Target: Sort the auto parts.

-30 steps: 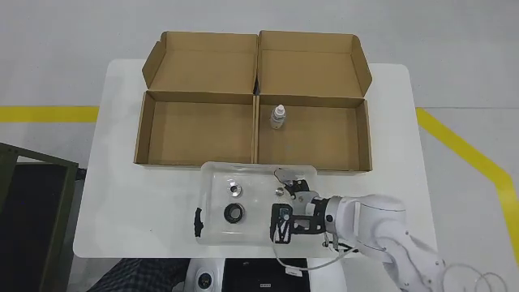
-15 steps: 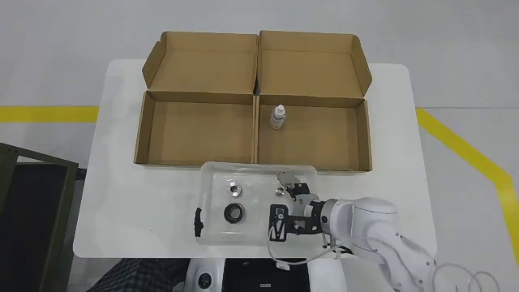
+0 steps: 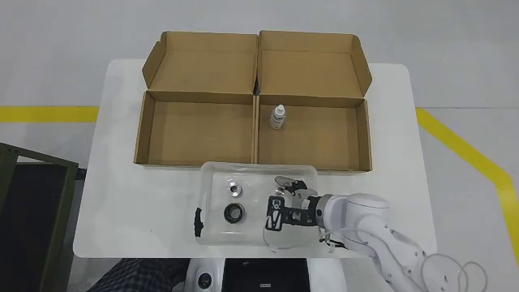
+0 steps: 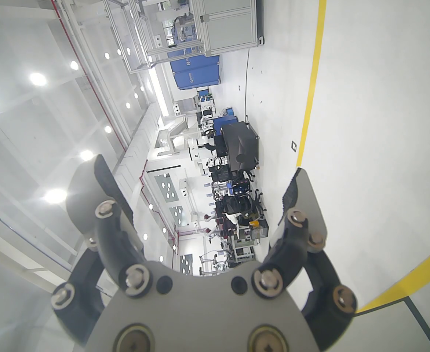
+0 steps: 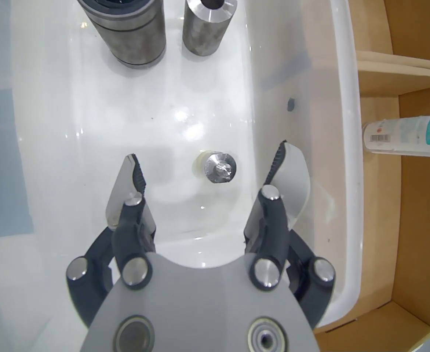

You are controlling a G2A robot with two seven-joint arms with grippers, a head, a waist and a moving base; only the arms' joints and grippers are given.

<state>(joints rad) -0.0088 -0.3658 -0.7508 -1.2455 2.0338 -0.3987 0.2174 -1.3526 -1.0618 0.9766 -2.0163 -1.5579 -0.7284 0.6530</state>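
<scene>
Barcode-labelled bottle (image 5: 405, 137), right gripper (image 5: 208, 152) spread over small metal part (image 5: 219, 167)

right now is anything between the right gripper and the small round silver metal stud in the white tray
Nothing visible. The open right gripper hangs over the small silver stud, bare tray floor around it; the two larger steel cylinders stand beyond it.
</scene>
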